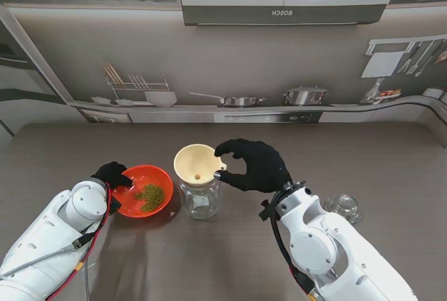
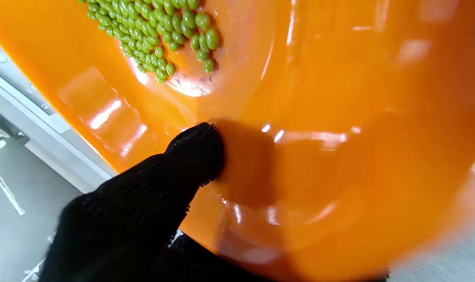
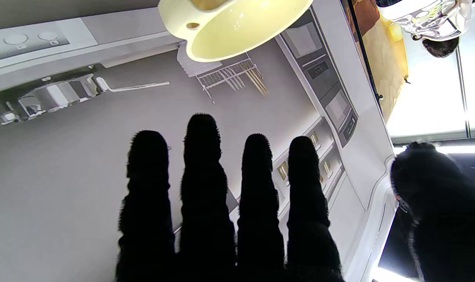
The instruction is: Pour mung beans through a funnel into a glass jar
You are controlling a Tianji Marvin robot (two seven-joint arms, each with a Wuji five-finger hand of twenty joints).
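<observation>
Orange bowl [image 1: 143, 191]: glossy, smooth plastic with bright highlights. Mung beans [image 1: 150, 196] inside the bowl: smooth, slightly shiny skins. Funnel [image 1: 196, 164] beside the bowl: glossy cream plastic. Jar [image 1: 200, 199] under the funnel: clear glass. Both hands [image 1: 112, 174] [image 1: 255, 165]: matt black knitted cloth, fuzzy. Table [image 1: 391, 161]: matt wood-grain.

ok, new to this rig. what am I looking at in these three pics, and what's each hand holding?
A two-armed robot with black-gloved five-finger hands. The wide picture looks down from the robot's stand; the two close-ups come from wrist cameras and are upside down. On the brown table stand an orange plastic bowl of green mung beans, a clear glass jar with a cream funnel in its mouth, and a small glass lid to the right. The left hand grips the bowl's rim, thumb inside. The right hand is open beside the funnel, fingers spread, holding nothing.
</observation>
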